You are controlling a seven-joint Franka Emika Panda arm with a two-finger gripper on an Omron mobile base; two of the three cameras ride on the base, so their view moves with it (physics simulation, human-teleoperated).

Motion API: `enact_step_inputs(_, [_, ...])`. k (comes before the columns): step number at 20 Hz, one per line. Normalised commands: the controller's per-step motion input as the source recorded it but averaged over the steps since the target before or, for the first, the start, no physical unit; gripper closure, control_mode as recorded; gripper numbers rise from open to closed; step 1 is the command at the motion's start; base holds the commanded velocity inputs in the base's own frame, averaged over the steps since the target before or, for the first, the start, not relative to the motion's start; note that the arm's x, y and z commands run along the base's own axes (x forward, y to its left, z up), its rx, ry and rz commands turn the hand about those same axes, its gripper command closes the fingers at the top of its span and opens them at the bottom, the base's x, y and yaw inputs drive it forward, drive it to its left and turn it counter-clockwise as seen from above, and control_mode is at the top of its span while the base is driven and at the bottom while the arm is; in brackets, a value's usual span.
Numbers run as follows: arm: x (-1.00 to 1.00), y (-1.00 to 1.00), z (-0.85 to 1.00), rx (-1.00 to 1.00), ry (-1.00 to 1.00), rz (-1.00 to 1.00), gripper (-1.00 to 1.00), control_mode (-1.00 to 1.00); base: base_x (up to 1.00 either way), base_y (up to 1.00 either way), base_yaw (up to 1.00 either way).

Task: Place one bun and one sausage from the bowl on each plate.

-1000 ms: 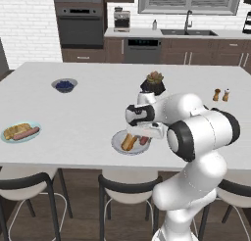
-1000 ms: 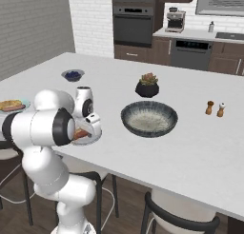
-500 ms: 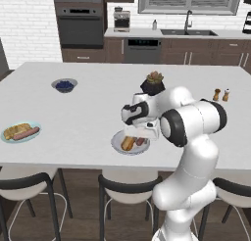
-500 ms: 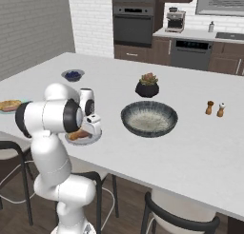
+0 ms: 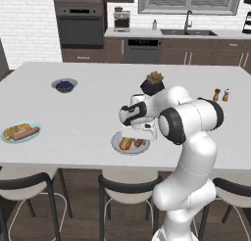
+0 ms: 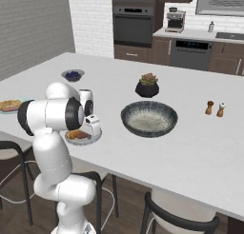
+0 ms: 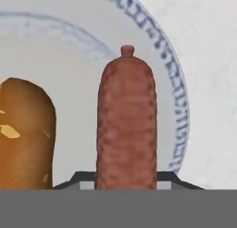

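While the claw point(image 7: 126, 181) stays clamped on the reddish, grainy sausage point(image 7: 126, 125) at centre frame, the golden-tan bun point(image 7: 25, 134) lies just left on the grey plate point(image 7: 159, 60), with the empty dark bowl point(image 6: 149, 119) right of it on the desk point(image 6: 200, 142).

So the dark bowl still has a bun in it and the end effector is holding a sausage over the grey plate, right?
Not quite. The dark bowl is empty in the right base view. The rest holds: the end effector is shut on a sausage over the grey plate, beside a bun.
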Motion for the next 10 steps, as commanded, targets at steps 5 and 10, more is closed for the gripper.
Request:
enact_step_inputs(5, [-0.15,-0.01,-0.04,0.0,-0.01,0.0,-1.0,-1.0,0.0,0.0,0.0])
enact_step_inputs(10, [-0.3,-0.18,0.42,0.0,-0.04,0.0,-1.0,-1.0,0.0,0.0,0.0])
